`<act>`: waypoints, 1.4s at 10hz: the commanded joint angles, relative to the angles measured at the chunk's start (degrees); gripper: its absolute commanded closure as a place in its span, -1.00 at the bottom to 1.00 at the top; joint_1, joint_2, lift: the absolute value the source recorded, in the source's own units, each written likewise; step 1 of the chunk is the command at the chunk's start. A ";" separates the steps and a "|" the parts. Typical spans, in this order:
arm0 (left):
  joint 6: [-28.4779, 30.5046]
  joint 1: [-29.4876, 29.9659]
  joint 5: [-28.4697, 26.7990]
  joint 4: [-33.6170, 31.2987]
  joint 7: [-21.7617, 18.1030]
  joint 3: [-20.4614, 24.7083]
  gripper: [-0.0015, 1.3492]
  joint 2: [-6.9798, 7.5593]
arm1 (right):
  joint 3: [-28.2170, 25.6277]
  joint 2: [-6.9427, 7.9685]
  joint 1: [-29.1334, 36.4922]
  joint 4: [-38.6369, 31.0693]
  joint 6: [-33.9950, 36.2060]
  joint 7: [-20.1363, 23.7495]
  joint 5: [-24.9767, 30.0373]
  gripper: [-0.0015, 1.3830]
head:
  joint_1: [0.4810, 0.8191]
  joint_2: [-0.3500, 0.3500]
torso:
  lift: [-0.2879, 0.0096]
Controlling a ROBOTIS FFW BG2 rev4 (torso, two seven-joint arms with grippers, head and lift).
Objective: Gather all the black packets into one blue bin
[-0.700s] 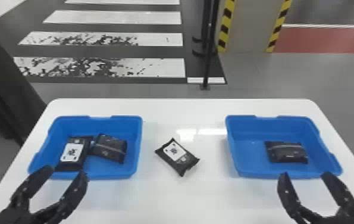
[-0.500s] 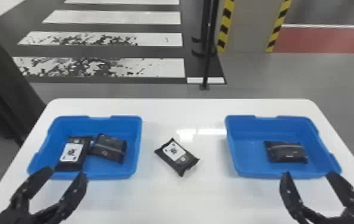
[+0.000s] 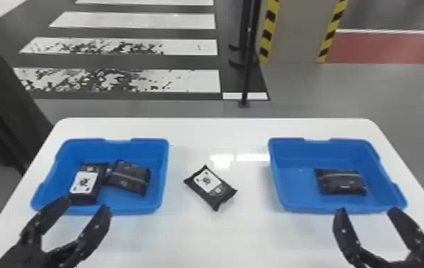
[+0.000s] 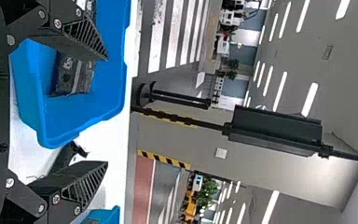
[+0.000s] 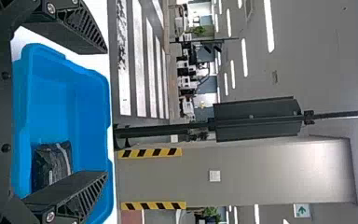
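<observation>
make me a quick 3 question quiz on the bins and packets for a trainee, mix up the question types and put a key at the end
1. How many packets lie in the left bin?
a) one
b) two
c) three

2. True or false: the right gripper's fingers are shut on a packet.

3. Fill in the missing word: the loose packet lies on the white table, between the two blue ____.

Key: 1. b; 2. false; 3. bins
</observation>
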 commanded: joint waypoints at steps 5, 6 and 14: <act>17.01 -20.70 -11.22 8.43 -3.18 -11.13 -0.63 6.42 | 0.01 0.00 -0.28 0.50 0.72 0.17 -1.00 -0.86 | 0.27 -0.30 | 0.20; 18.69 -25.62 -12.47 12.79 -3.62 -13.87 -0.63 7.47 | 0.12 0.00 -0.28 0.64 0.72 0.26 -1.12 -0.86 | 0.27 -0.37 | 0.20; 34.87 -58.10 -22.76 37.12 -8.98 -37.64 -0.65 8.09 | 0.12 0.00 -1.41 2.05 0.86 0.79 -1.23 -0.86 | 0.27 -0.69 | 0.20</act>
